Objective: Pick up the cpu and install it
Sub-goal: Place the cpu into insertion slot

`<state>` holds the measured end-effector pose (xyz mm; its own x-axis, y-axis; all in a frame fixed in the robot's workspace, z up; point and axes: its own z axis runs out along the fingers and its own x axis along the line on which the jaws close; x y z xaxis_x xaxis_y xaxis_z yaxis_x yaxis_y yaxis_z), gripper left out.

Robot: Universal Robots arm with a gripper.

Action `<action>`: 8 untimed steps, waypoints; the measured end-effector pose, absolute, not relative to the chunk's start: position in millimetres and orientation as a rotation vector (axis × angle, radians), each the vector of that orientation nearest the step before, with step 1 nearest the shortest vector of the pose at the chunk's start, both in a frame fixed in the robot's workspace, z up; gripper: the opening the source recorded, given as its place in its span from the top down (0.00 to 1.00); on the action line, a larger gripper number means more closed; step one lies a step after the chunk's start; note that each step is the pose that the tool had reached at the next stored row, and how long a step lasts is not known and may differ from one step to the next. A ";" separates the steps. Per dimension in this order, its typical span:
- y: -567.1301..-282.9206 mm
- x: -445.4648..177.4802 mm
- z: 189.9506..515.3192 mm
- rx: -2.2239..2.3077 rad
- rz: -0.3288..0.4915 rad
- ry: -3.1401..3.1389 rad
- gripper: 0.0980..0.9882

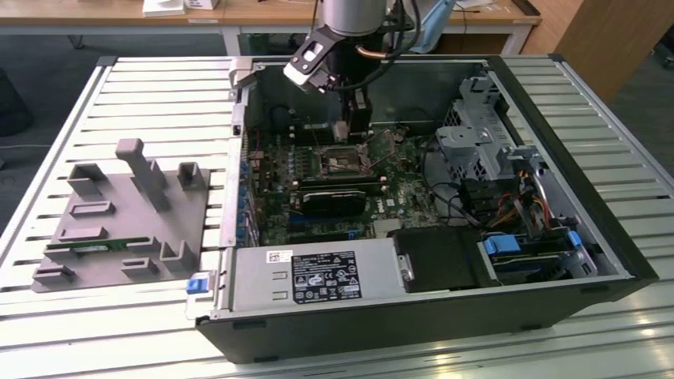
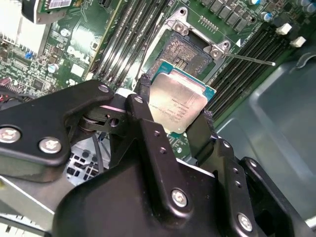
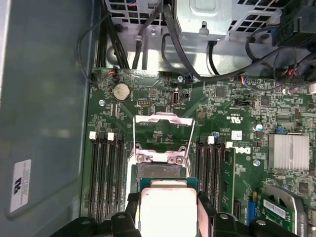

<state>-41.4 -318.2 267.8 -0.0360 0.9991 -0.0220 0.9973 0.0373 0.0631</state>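
Observation:
The cpu [image 2: 178, 100], a flat square chip with a pale silver top and a green edge, is held between my two black fingers [image 2: 143, 98]. My gripper [image 2: 174, 109] is shut on it. The chip hangs a little above the open socket [image 2: 190, 52] on the motherboard. In the first wrist view the cpu [image 3: 168, 210] sits between the fingers [image 3: 205, 205], just short of the socket [image 3: 160, 170], whose metal load plate [image 3: 163, 123] is flipped open. In the exterior view my gripper [image 1: 355, 136] reaches down into the case just behind the socket [image 1: 342, 163].
The open computer case [image 1: 616, 237] lies on a slatted table. Memory slots [image 3: 106, 173] flank the socket. Cables [image 3: 148, 34] and a drive cage [image 1: 479, 134] are nearby. A power supply [image 1: 316, 276] fills the near side. A grey fixture tray [image 1: 116, 221] stands at the exterior view's left.

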 end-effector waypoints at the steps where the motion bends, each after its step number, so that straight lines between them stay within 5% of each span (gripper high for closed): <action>1: -318.2 -41.4 266.0 2.139 0.046 2.219 0.50; 8: -317.4 -41.3 253.2 2.139 0.045 2.219 0.50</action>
<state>-41.3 -317.4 253.2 -0.0360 0.9991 -0.0218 0.9974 0.0373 0.0618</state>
